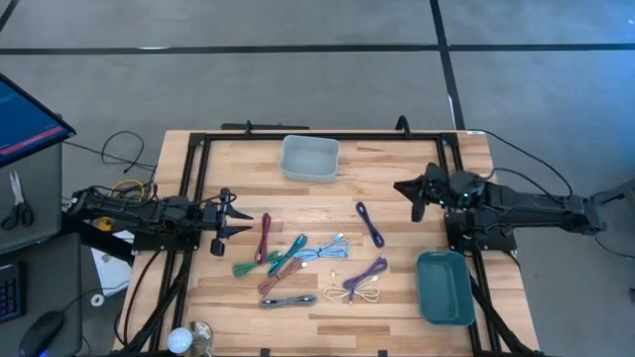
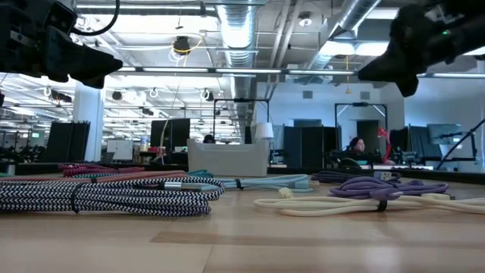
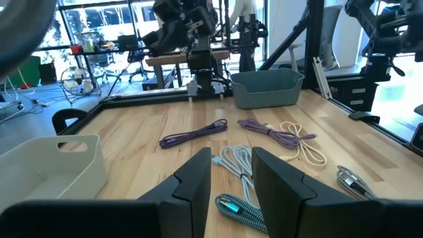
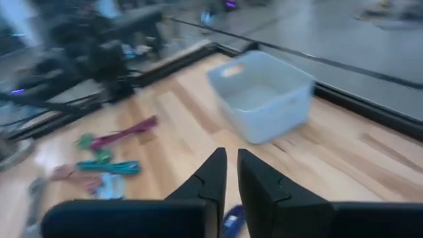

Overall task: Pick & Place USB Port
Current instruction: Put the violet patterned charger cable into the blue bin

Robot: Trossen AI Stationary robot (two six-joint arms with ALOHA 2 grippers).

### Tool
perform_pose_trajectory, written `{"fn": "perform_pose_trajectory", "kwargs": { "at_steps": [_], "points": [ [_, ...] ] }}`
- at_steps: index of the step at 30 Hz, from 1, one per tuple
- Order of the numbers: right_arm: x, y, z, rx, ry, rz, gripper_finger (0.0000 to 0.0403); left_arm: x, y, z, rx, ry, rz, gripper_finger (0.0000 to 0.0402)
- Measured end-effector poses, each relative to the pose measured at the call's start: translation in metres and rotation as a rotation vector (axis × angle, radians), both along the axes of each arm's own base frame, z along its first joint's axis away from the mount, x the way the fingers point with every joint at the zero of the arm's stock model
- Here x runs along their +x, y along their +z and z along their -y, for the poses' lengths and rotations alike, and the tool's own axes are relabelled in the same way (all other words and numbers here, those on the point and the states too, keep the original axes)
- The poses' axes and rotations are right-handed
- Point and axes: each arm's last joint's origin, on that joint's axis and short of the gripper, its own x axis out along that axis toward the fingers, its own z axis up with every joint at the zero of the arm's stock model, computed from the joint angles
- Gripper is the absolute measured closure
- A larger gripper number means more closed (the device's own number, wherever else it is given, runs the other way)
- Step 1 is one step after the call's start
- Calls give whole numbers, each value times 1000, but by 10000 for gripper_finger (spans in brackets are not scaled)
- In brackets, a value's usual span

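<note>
The table (image 1: 397,297) is a light wooden top framed in black rails, with USB cables scattered across its middle. A pale grey bin (image 1: 310,158) sits at the middle of the far edge; a teal bin (image 1: 444,287) sits near the right front corner. A dark purple cable (image 1: 370,223) lies alone right of centre, between the two bins. A maroon cable (image 1: 264,238) lies toward the left edge, with a green cable (image 1: 248,266) just in front of it. A light blue cable (image 1: 325,250) and a teal braided cable (image 1: 289,254) lie at the centre. Toward the front edge lie a lilac cable (image 1: 366,275), a cream cable (image 1: 364,295) and a black-and-white braided cable (image 1: 288,300).

The left gripper (image 1: 236,227) hangs by the left edge, near the maroon cable, jaws moderately apart and empty. The right gripper (image 4: 230,173) hovers toward the right edge, above the table beyond the dark purple cable, fingers narrowly apart with nothing between them
</note>
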Motion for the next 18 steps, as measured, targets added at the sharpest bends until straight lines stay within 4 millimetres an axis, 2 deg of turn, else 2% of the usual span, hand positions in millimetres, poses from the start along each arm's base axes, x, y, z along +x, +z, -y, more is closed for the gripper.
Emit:
{"fn": "perform_pose_trajectory", "kwargs": {
  "at_steps": [5, 12, 18],
  "points": [
    [17, 2, 2, 18, -38, -92, 401, 0, 0, 0, 0, 0, 0, 291],
    [41, 21, -4, 67, 4, -303, 399, 0, 0, 0, 0, 0, 2, 291],
    [57, 29, -13, 232, 135, -451, 398, 0, 1, 0, -1, 0, 6, 291]
  ]
}}
